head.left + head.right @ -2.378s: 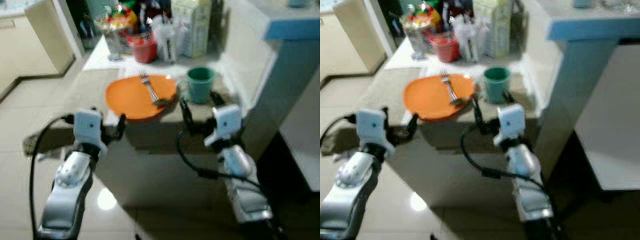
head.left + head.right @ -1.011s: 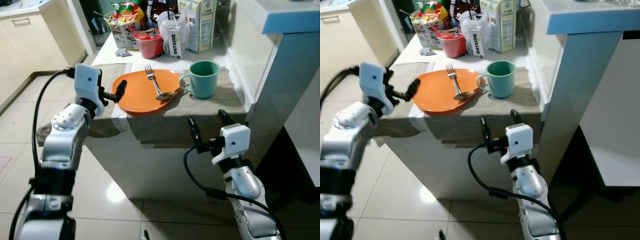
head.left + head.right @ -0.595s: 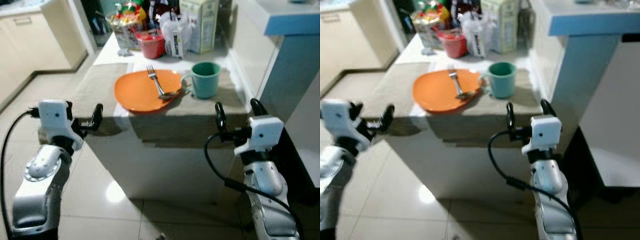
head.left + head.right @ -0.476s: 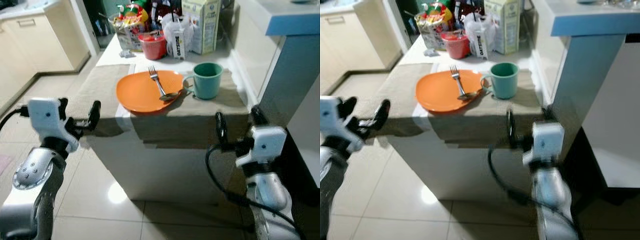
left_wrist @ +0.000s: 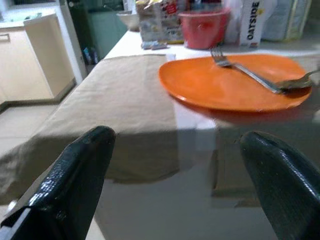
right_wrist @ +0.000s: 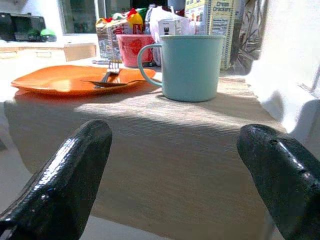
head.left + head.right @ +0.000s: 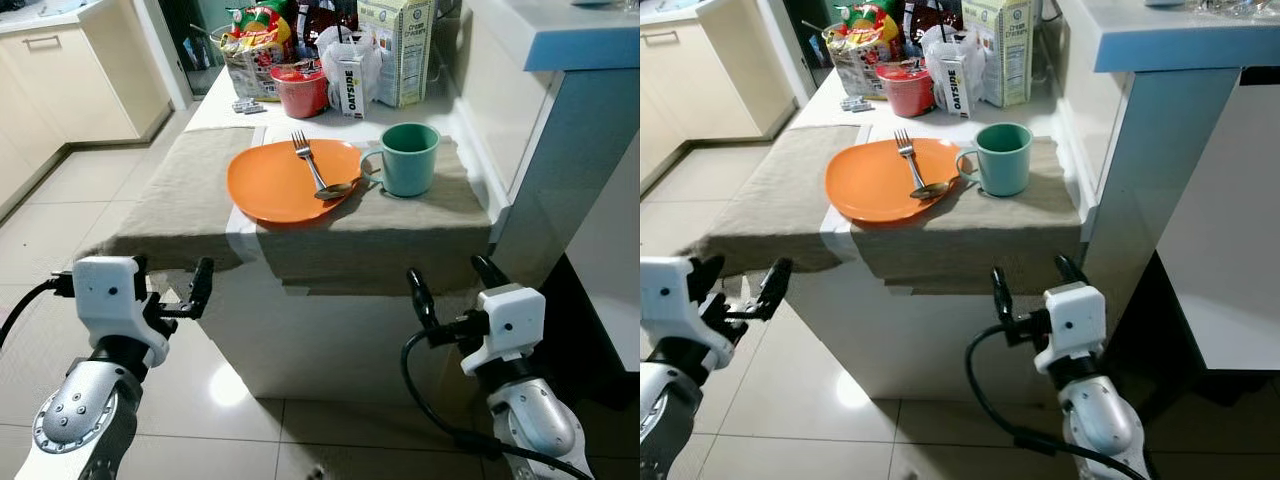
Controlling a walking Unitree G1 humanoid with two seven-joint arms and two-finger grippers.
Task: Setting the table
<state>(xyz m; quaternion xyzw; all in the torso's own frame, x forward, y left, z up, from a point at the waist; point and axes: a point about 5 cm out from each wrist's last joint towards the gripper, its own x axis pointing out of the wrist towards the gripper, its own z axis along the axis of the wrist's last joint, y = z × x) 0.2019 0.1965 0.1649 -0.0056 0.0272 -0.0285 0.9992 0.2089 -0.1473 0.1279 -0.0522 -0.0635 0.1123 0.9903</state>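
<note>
An orange plate (image 7: pixel 280 185) lies on a beige cloth (image 7: pixel 185 195) over the white table (image 7: pixel 330 330). A fork (image 7: pixel 304 158) and a spoon (image 7: pixel 337 189) rest on the plate. A teal mug (image 7: pixel 408 158) stands just right of it, handle toward the plate. My left gripper (image 7: pixel 172 280) hangs open just in front of the table's front left corner, holding nothing. My right gripper (image 7: pixel 453 285) is open and empty just in front of the front edge, before the mug. Along the left fingers (image 5: pixel 75 185) I see the plate (image 5: pixel 235 82); along the right fingers (image 6: pixel 65 175) I see the mug (image 6: pixel 190 65).
Behind the plate crowd a red bowl (image 7: pixel 300 92), an Oatside carton (image 7: pixel 350 85), a larger carton (image 7: pixel 397 40) and snack bags (image 7: pixel 255 50). A white counter with a blue edge (image 7: pixel 580 60) rises at the right. Cream cabinets (image 7: pixel 60 80) and tiled floor (image 7: pixel 60 210) lie to the left.
My left gripper has drawn back from the plate's left rim and risen slightly. The right gripper has moved and dropped lower in front of the table.
</note>
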